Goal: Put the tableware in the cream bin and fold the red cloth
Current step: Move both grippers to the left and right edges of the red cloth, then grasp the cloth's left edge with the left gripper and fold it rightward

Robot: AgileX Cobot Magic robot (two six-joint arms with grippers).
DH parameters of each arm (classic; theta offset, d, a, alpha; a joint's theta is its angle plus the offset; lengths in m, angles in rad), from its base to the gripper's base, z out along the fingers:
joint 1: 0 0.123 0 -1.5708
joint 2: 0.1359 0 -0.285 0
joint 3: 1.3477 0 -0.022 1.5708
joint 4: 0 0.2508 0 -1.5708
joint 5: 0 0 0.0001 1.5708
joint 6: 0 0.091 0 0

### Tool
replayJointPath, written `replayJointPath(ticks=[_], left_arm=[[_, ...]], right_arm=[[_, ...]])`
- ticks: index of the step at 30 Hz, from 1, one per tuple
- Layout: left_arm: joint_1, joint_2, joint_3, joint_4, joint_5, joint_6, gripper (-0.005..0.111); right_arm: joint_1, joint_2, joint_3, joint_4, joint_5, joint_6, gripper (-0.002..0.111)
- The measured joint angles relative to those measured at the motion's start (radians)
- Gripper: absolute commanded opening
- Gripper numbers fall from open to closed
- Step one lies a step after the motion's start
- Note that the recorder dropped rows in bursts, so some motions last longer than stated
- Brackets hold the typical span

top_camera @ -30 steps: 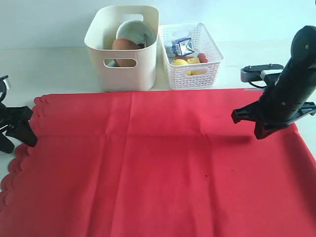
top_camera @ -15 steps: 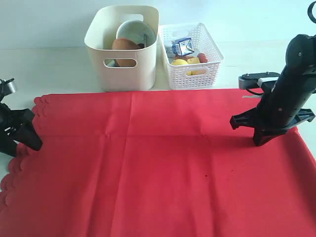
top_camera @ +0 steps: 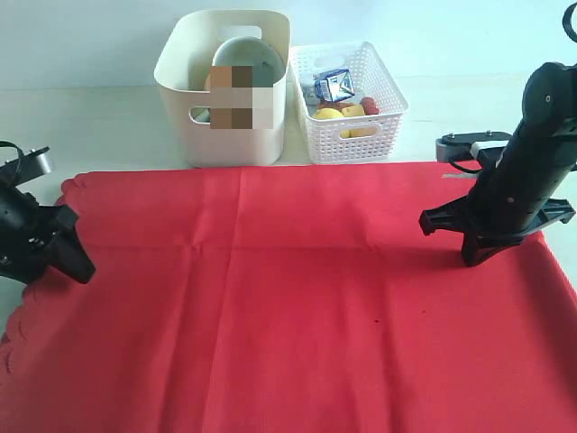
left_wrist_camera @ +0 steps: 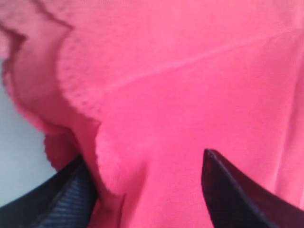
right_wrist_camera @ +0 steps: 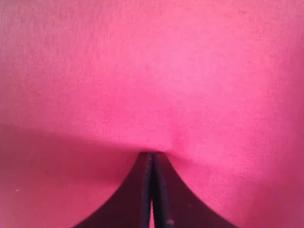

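Sliding inward since the earlier frame, the left gripper (top_camera: 56, 263) now sits low over the scalloped border of the red cloth (top_camera: 288, 307). Its jaws stand wide apart, and a ruffled lobe of that border lies between the fingers (left_wrist_camera: 232, 194), unclamped. The right arm has kept its place, its forearm raked steeply down. The right gripper (top_camera: 472, 254) is closed tight with its tips pressed onto the cloth near the right side; whether fabric is nipped cannot be told. The cloth lies spread on the table (top_camera: 108, 117) — just beyond its far edge stands the cream bin (top_camera: 180, 81), a white ceramic bowl (top_camera: 239, 45) inside.
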Motion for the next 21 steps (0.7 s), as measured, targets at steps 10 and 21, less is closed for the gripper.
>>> replayJointPath(ticks=[10, 21], left_arm=[[-0.033, 0.026, -0.014, -0.035, 0.038, 0.003, 0.011], [-0.064, 0.026, -0.077, -0.134, 0.158, 0.003, 0.0]], right_arm=[[0.0, 0.0, 0.0, 0.004, -0.003, 0.0, 0.0], [0.0, 0.0, 0.0, 0.007, -0.007, 0.0, 0.0]])
